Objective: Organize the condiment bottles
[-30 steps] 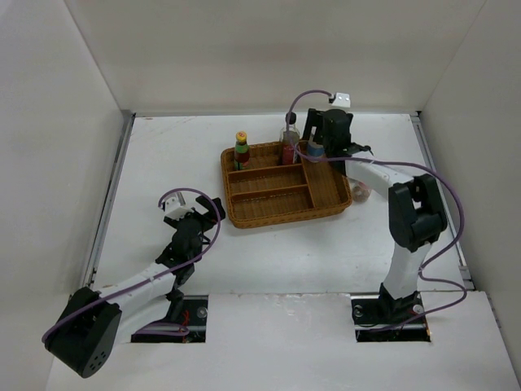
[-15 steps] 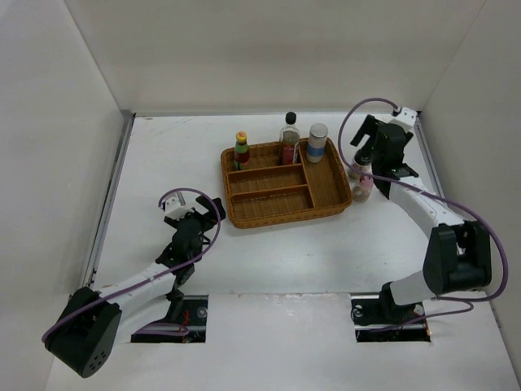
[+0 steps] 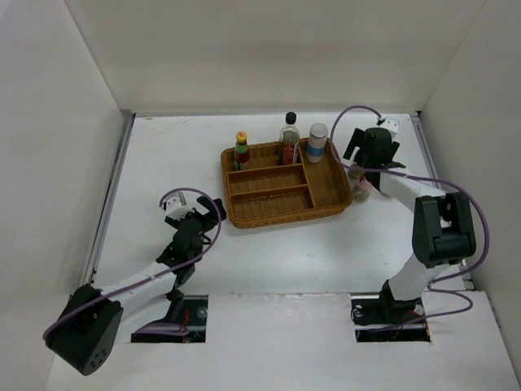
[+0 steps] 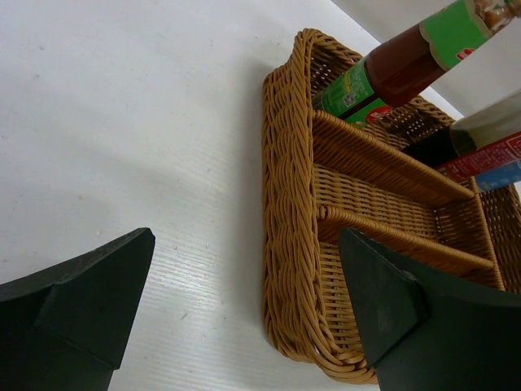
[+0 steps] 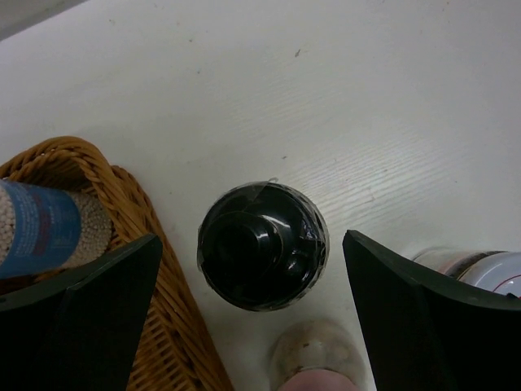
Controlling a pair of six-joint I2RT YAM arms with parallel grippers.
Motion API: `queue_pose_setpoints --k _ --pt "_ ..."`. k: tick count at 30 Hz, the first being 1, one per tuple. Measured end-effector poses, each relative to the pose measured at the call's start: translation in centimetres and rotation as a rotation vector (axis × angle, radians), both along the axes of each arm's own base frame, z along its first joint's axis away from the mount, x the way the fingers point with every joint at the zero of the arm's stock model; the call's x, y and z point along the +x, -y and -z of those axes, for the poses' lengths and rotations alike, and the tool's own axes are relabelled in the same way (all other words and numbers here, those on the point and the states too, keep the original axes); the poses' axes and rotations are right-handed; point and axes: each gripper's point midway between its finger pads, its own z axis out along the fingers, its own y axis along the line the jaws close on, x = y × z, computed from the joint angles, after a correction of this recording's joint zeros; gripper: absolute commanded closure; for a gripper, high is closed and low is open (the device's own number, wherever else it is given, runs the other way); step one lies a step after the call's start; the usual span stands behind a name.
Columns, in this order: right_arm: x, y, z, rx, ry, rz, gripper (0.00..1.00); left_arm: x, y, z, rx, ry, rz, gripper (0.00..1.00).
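The yellow-capped red sauce bottle (image 3: 242, 151), black-capped clear glass bottle (image 3: 290, 137) and white-blue shaker (image 3: 317, 142) stand in the back row of the wicker tray (image 3: 244, 213). My right gripper (image 3: 370, 156) hovers just right of the tray. In the right wrist view it (image 5: 251, 241) is open, straddling the dark-capped jar (image 5: 262, 244) from above without touching it. The pink-capped jar (image 5: 319, 362) and the grey-lidded jar (image 5: 480, 269) stand close by on the table. My left gripper (image 3: 198, 218) is open and empty, left of the tray.
The tray's right rim (image 5: 167, 326) lies close beside the dark-capped jar, with the shaker (image 5: 41, 228) just inside it. In the left wrist view the tray's near left corner (image 4: 297, 244) sits between my fingers' line of sight. White walls enclose the table.
My right gripper left the shaker standing in the tray's back right compartment, swung out to the right, and now sits open over the dark-capped jar. The left arm has not moved.
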Motion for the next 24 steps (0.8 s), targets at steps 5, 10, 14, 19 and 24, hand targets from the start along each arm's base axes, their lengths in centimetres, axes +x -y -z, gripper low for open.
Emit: queue_pose_setpoints --k 5,10,14,19,24 --pt "0.6 0.0 0.9 -0.006 -0.023 0.001 0.16 0.0 0.0 0.3 0.005 -0.008 0.001 0.00" --pt "0.7 0.2 1.1 -0.016 -0.029 0.009 0.34 0.0 0.0 0.3 0.005 -0.008 0.001 0.00" --pt "0.8 0.8 0.2 -0.039 -0.005 0.030 0.35 0.0 0.0 0.2 0.004 -0.007 0.001 0.00" --pt "0.6 0.5 -4.9 -0.049 0.123 0.035 0.34 0.1 -0.2 0.2 0.001 -0.005 -0.004 0.00" --pt "-0.8 -3.7 -11.7 -0.012 0.305 -0.046 0.34 0.1 -0.2 -0.1 -0.003 0.002 -0.005 0.00"
